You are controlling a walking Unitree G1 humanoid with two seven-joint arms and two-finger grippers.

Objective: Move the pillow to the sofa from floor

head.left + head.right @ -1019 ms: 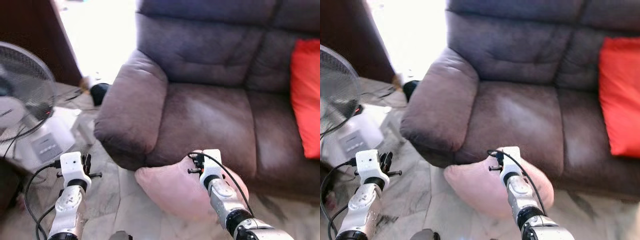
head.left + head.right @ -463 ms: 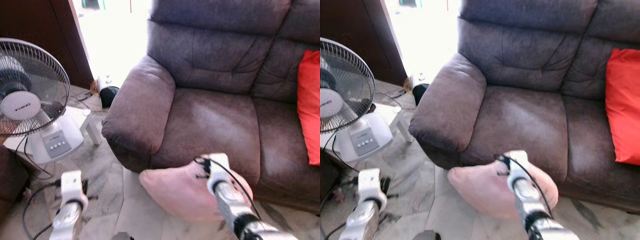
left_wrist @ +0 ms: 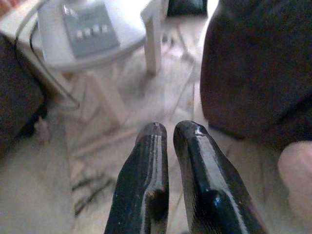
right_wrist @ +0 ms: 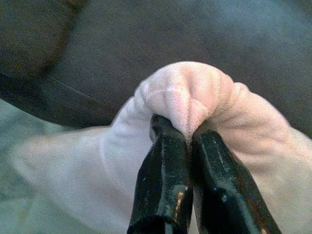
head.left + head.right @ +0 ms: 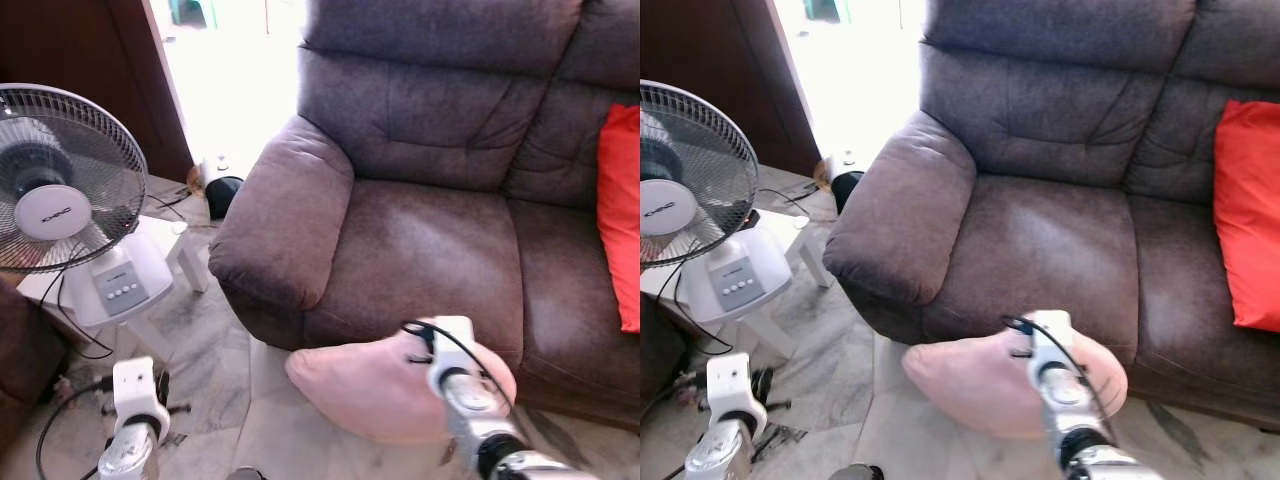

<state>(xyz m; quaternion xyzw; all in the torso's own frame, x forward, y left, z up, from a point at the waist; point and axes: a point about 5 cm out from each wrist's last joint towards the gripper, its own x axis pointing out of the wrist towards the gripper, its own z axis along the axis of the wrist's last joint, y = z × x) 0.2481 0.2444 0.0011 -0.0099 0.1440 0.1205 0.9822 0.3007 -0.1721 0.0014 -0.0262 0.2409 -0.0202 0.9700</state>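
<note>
Against the front of the brown sofa (image 5: 440, 230), below its seat cushion, the pink pillow (image 5: 370, 385) is pinched at its upper edge by the right end effector (image 4: 187, 139), whose two black fingers are clenched on a small bunched fold of the fabric. The pillow's bulk hangs low, close to the marble floor (image 5: 270, 420); whether it is fully clear of the floor cannot be told. The left end effector (image 3: 165, 131) hangs idle near the floor with its fingers slightly apart, holding nothing, beside the white stool (image 5: 175, 245) that carries the fan (image 5: 60, 205). The main risk, as I judge it, is the thin grip: only a pucker of cloth is held, so a quick lift or swing could pull the fold out and drop the pillow. A second risk is the pillow's body catching on the seat's front edge during the lift, which would drag against that same weak hold. The red cushion (image 5: 1247, 215) on the far seat sits well apart.
</note>
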